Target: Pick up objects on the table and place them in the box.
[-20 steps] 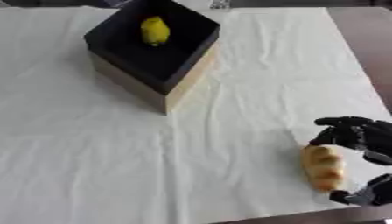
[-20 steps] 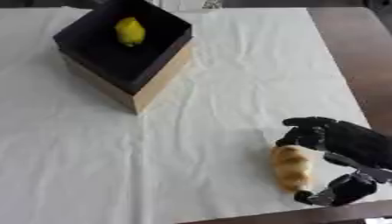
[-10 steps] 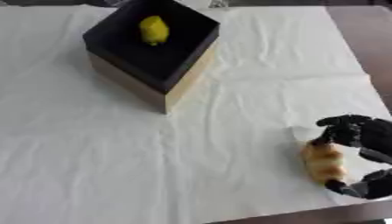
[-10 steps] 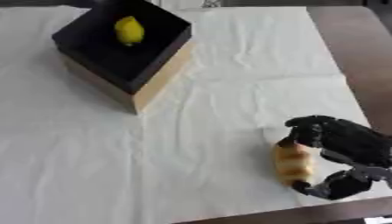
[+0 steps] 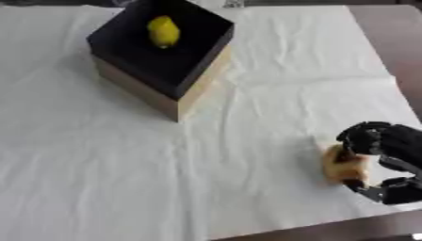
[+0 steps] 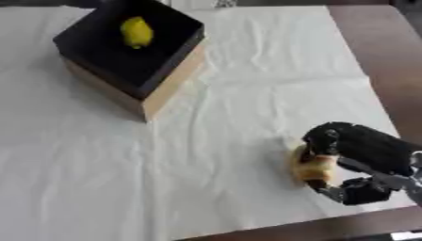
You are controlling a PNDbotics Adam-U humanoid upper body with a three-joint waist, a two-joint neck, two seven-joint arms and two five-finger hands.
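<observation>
Right hand (image 6: 362, 153) near the table's (image 5: 387, 28) front right corner, fingers and thumb curled round a tan bread roll (image 6: 312, 167), apparently still touching the white cloth (image 5: 99, 155). Wide open cloth lies between roll and box (image 5: 161, 61). Box stands far left, black inside, holding a yellow lemon (image 5: 163, 31). Since 1 s ago the fingers have closed further over the roll.

Table (image 6: 375, 56): dark brown surface, exposed along the right side and the near edge. A white cloth (image 5: 272, 117), creased in places, covers most of it. On the cloth, far left: a box (image 5: 161, 56) with a black interior and tan outer walls, set corner-on to the viewer. On the cloth, near right: a tan, bread-like object (image 6: 312, 167), close to the cloth's near-right corner.
</observation>
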